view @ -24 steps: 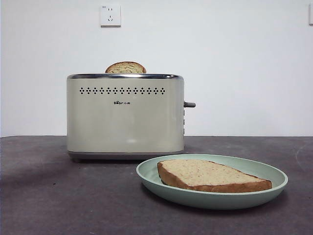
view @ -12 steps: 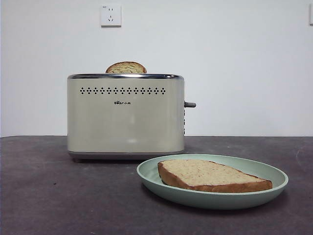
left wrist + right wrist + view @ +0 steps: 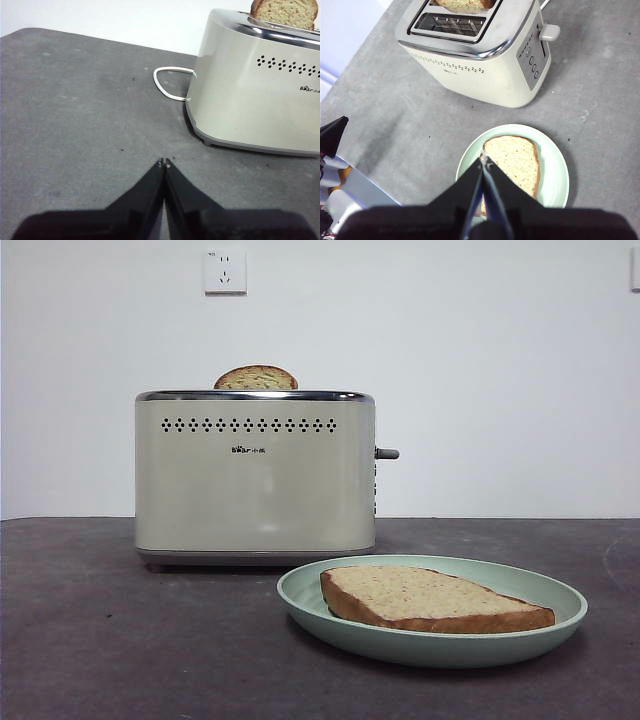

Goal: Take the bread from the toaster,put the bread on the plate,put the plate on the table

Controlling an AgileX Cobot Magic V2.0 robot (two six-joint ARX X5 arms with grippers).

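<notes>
The toaster (image 3: 255,475) stands on the left part of the dark desk (image 3: 100,640). It is cream with a shiny top rim and a row of small dark holes. A small dark slice (image 3: 256,378) with a round top pokes out of its top. A grey lever (image 3: 387,453) sticks out of its right side. On the wall above it sits a white socket (image 3: 225,271).

To the right of the toaster and nearer the front, the green plate (image 3: 432,640) rests on the desk. The bread (image 3: 430,598) lies flat inside the plate.

A white cord (image 3: 167,82) curls on the desk just beside the toaster.

The left end effector (image 3: 164,163) hangs over bare desk near the toaster, pinched tight and holding nothing. The right end effector (image 3: 483,157) hangs above the plate and bread, also pinched tight and empty
</notes>
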